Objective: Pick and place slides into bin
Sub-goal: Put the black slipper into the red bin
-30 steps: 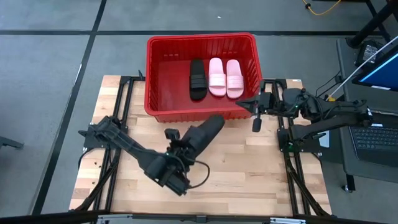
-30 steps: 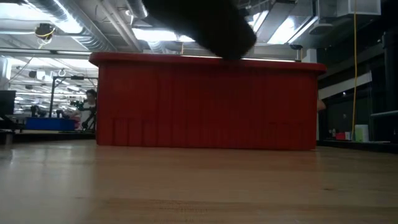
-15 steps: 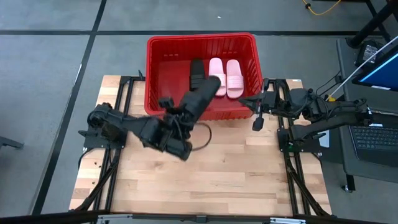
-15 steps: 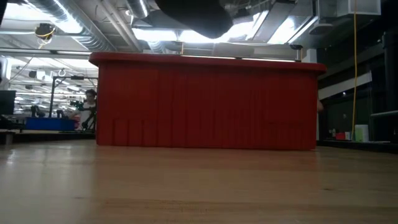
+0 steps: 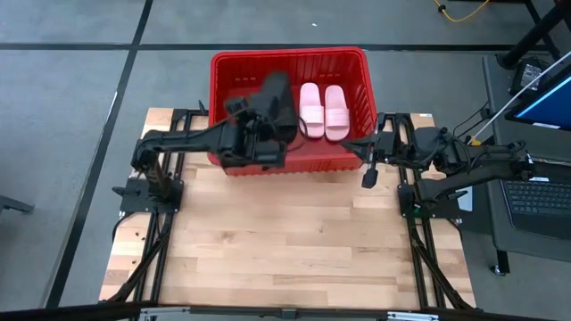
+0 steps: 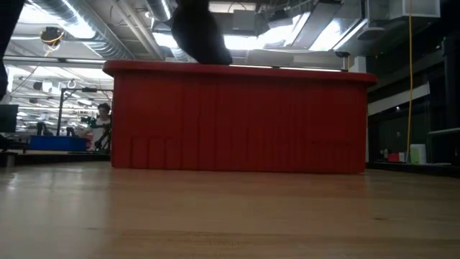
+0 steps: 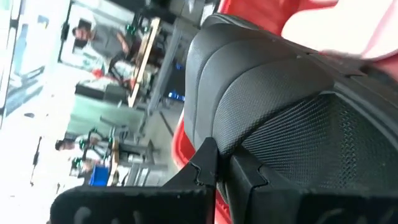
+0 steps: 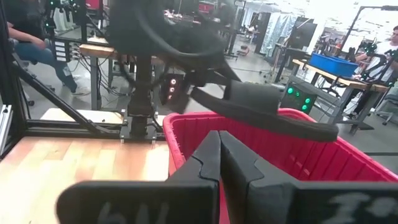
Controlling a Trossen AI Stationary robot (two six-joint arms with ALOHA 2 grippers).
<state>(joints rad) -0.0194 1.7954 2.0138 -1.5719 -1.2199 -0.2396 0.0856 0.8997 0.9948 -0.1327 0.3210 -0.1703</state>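
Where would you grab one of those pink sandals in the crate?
Probably by the wide strap, coming straight down from above. The pink slides lie flat, soles down, in the red bin, whose walls block any side approach, and the strap arches up for jaws to close across.

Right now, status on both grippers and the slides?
Left gripper shut on black slide, above the bin. Right gripper shut, beside the bin. Pink slides inside. Nothing obstructing.

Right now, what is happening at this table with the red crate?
The left end effector holds a black slide sandal above the large red plastic crate, not yet released. Two pale pink slide sandals lie side by side inside the crate. The right end effector waits, shut, beside the crate's right wall.
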